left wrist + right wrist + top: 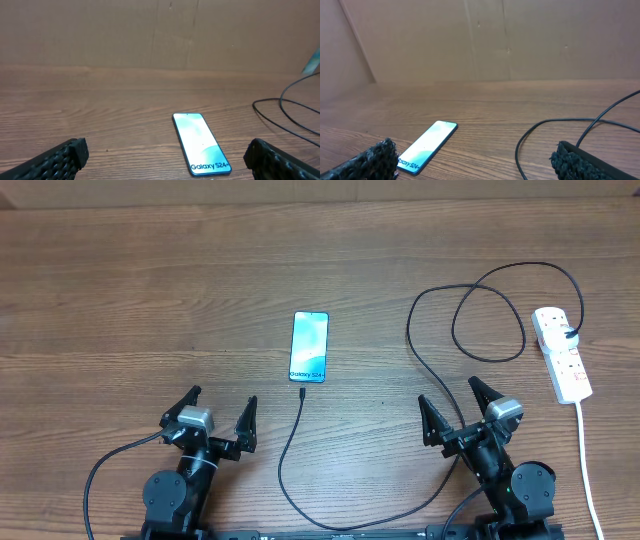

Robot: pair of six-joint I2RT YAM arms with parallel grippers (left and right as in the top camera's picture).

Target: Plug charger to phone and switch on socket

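1. While lit, the phone (309, 347) lies (screen up) at frame centre.
2. The charger (302, 392) tip lies just below; its plug meets the socket (562, 355), far right.
3. Lower down, left gripper (221, 398) and right gripper (447, 390) gape wide, empty.

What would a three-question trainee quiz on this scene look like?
1. Fill in: the left hand and right hand both stand ____, holding nothing.
2. True or false: the long thin black charger cable has its connector tip in the slim smartphone with the lit light-blue screen.
3. The white oblong power strip lies nearest: A left hand, B right hand, C smartphone.
Key: 1 open. 2 false; the tip lies just short of the smartphone's bottom edge. 3 B.
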